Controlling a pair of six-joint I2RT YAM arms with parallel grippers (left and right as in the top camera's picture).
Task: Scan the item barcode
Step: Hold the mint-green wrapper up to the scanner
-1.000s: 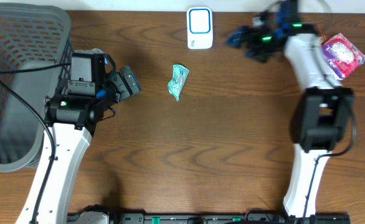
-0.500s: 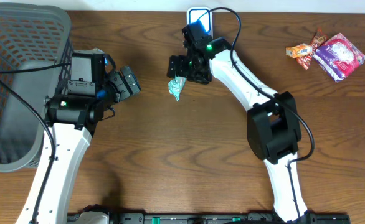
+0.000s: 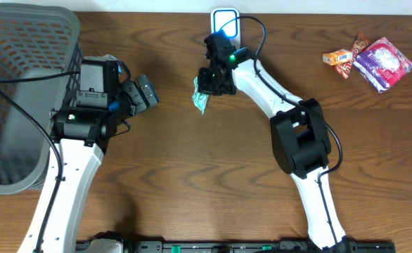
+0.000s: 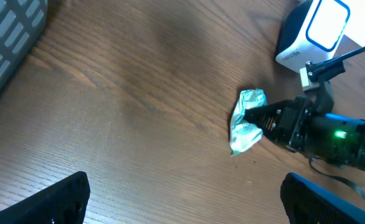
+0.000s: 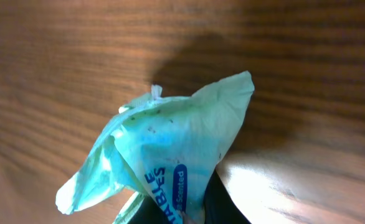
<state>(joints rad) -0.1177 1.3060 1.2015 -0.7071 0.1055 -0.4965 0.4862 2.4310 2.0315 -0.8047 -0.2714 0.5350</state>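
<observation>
Change: right hand (image 3: 206, 87) has come over and now grips the green packet (image 3: 200, 102) | Packet: just off the desk (image 3: 192, 176), near the white scanner (image 3: 225, 27) | Left hand (image 3: 144, 92): open, empty | Means: packet looks just lifted.

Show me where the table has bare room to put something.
Free: the front middle, between the left arm and right arm; also the right side below the purple snack packet. Crowded: near the white plastic scanner, where the right tool holds the crumpled teal packet.
</observation>
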